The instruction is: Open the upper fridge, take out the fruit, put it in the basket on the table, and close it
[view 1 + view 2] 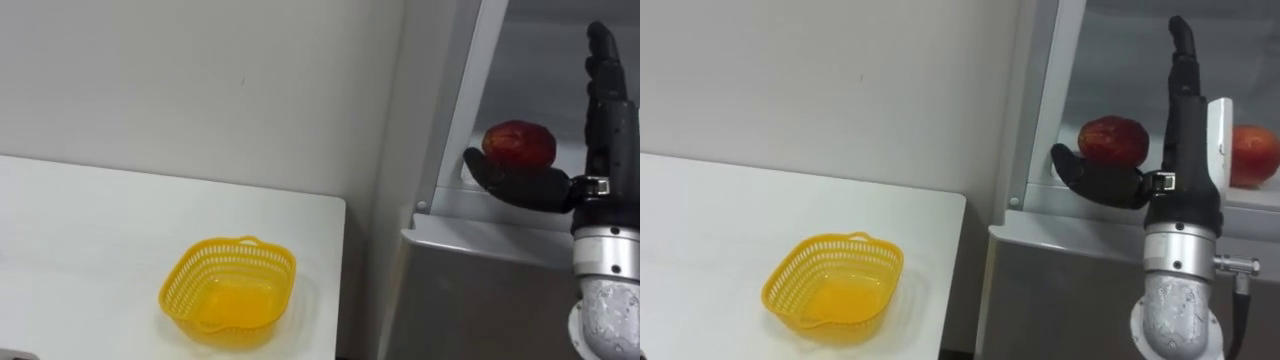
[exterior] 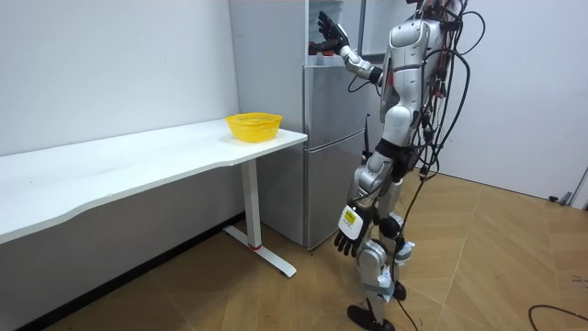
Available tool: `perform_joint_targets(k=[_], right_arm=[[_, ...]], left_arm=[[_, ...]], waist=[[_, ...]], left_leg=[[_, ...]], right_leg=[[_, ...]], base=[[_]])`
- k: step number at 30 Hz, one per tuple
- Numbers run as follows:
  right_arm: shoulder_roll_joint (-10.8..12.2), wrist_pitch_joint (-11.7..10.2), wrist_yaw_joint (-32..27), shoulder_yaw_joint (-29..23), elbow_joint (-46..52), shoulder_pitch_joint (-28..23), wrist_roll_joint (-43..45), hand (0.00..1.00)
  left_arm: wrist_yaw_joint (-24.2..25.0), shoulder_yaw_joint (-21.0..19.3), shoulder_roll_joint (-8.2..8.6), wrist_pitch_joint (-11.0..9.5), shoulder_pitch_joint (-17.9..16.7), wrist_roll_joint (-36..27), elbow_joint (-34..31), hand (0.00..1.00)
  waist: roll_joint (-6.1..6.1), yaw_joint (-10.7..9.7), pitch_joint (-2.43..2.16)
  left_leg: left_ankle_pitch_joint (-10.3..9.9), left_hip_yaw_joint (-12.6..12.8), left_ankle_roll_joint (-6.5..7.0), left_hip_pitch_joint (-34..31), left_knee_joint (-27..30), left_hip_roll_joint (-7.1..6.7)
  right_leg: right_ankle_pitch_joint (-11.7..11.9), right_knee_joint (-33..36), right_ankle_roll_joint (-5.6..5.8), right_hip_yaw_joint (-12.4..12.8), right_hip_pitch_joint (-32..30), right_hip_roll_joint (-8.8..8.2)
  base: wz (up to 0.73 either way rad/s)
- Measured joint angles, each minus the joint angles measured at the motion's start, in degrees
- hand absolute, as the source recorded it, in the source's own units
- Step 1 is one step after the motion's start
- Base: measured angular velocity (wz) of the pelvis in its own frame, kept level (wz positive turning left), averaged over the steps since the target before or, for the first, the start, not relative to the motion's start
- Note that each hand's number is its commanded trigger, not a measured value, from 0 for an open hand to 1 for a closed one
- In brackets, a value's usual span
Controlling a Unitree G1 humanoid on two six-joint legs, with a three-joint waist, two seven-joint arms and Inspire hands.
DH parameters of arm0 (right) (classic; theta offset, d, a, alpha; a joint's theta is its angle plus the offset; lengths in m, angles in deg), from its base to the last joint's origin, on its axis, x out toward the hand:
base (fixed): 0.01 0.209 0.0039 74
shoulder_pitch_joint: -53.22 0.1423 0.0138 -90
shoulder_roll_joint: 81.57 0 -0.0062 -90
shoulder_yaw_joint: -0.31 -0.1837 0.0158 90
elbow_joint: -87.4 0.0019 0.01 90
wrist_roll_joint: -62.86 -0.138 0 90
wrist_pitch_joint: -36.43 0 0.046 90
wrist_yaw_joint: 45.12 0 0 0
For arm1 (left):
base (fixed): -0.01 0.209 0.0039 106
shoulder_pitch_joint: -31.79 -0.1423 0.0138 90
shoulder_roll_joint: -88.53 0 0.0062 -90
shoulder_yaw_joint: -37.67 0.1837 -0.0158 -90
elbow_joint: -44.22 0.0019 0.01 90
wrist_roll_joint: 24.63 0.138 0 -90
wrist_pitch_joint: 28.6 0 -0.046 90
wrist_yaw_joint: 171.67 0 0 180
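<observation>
White wall (image 1: 200,80) fills the background, and below it a long white tabletop (image 1: 100,230) runs along that wall. A yellow mesh basket (image 1: 228,290) stands on the tabletop near its right end, with nothing visible inside. Just past that end of the tabletop is a silver fridge (image 1: 1080,290), whose upper compartment is open above the closed lower door. On the shelf of that upper compartment sits a red apple (image 1: 1113,138) close to the front edge, and a second red apple (image 1: 1252,155) lies farther right on the same shelf. The robot's right hand (image 1: 1185,150) is raised in front of the compartment, between the two apples as seen from the head. It is wide open and holds nothing, its fingers straight and pointing up. Its thumb (image 1: 1095,180) stretches out to the left, across the lower front of the first apple. Whether the thumb touches the fruit cannot be told. The hand's back partly covers the second apple. In the room view the robot stands upright on a wooden floor (image 2: 496,257) facing the fridge. Its left hand (image 2: 347,239) hangs down beside its thigh, and that hand is open.
</observation>
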Motion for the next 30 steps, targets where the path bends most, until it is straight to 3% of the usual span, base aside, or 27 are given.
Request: perform_joint_targets(k=[19,30], right_arm=[[-0.2,0.0,0.4,0.0,-4.7,2.5,-7.2,0.0],[-0.3,0.0,-1.4,-0.3,-4.9,2.8,-9.7,0.0]], left_arm=[[0.4,-0.1,-0.05,0.1,-0.1,0.0,0.0,0.0],[1.3,-0.1,-0.13,0.1,-0.1,0.0,0.0,0.0]], waist=[[0.27,-0.3,-0.34],[0.57,-0.3,-0.28]], left_leg=[[0.0,-0.1,0.0,0.0,0.1,0.02],[0.0,-0.3,0.0,0.1,0.2,0.02]], right_leg=[[0.0,0.1,-0.03,0.0,0.1,0.01],[0.0,0.1,-0.03,-0.3,0.1,0.01]], base=[[0.0],[0.0]])
